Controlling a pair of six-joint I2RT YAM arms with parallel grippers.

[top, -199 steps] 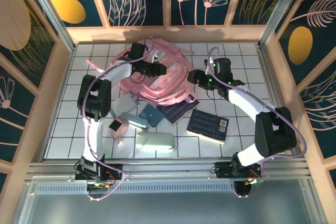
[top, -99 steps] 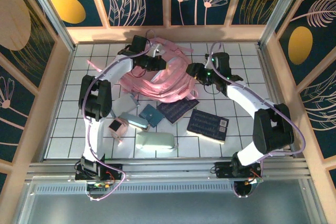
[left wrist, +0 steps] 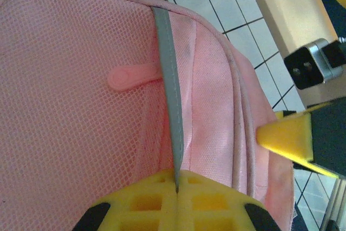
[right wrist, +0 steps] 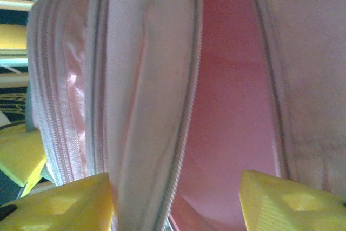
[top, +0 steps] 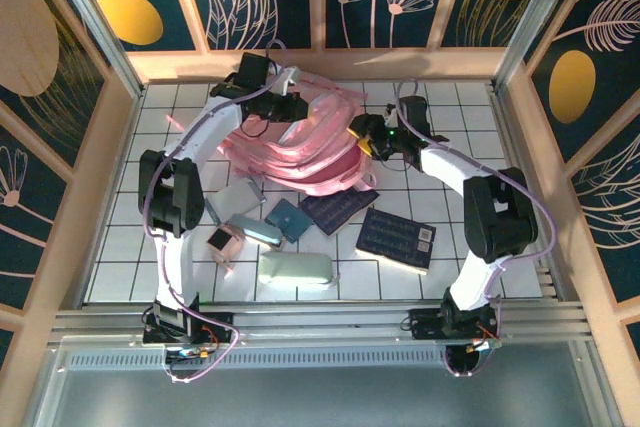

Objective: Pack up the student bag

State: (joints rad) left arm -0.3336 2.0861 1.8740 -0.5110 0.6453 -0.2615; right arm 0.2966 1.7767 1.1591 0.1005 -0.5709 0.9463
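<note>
Since a second ago your left pincer [top: 288, 107] has drawn back toward the far wall, and your right pincer [top: 362, 134] has followed it slightly inward. The large soft pink fabric student bag [top: 305, 152] lay in a bulky heap then. Now it stands bunched in a taller heap directly between the two pincers.

The loose things nearer to you than both pincers have not shifted. They are the pale green oblong case [top: 295, 269], the dark book with printed lettering and the small teal square pouch [top: 288, 217].

In the left wrist view, your left pincer [left wrist: 176, 182] is closed tight on a grey tape strip [left wrist: 167, 79] sewn down the bag [left wrist: 216, 106]. The strip runs straight out from the fingertips. To its left is pink mesh [left wrist: 65, 123] with a small pink tab [left wrist: 127, 77]. To its right is smooth pink cloth with piped seams. One yellow finger [left wrist: 286, 133] of the right pincer sits just beside the bag's edge there.

In the right wrist view, your right pincer [right wrist: 175, 204] stands roughly half apart and straddles the bag's unzipped rim. A zip-edged flap [right wrist: 146, 79] lies against its left finger, and the darker pink lining [right wrist: 232, 106] shows in the gap between the fingers. It is not clamped shut on anything.
</note>
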